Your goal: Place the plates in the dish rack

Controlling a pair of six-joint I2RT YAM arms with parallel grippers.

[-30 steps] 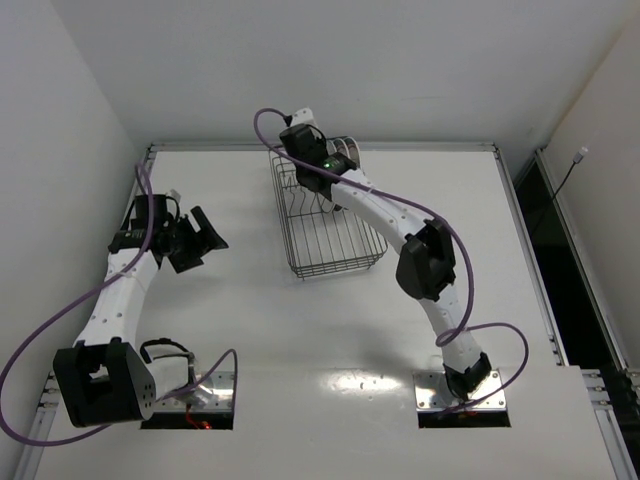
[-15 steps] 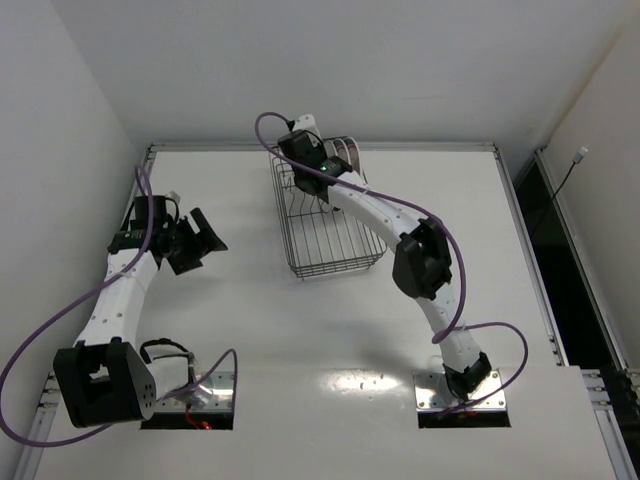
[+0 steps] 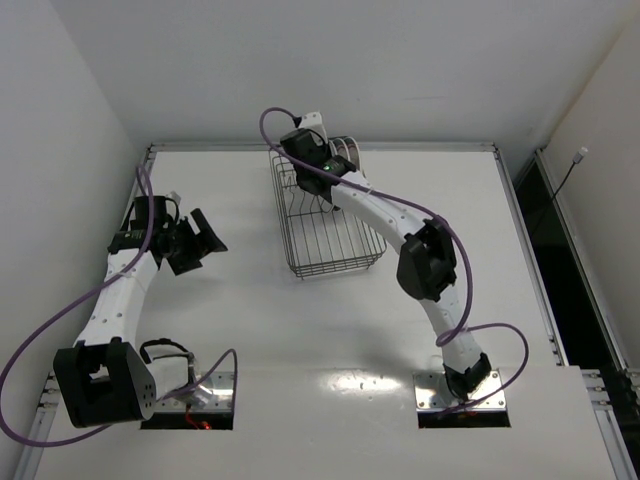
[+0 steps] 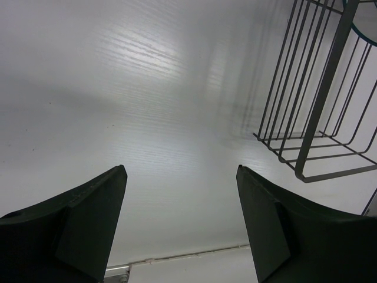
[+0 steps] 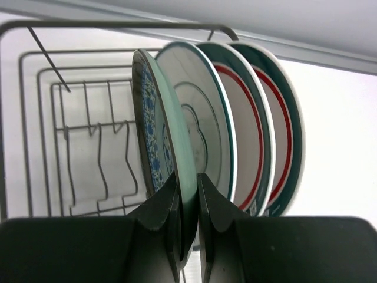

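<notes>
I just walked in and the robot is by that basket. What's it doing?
It is putting dishes away. The right claw is pinching the teal plate, which stands upright in the dish rack beside three other plates. The left claw is open and empty, over the table.

left gripper (image 4: pixel 181 177) jaws apart | right gripper (image 5: pixel 187 177) clamped, arm outstretched

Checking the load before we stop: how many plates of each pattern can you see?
green-rimmed plates with red ring: 2
white plate with thin lines: 1
teal patterned plate: 1
total: 4 plates
</notes>
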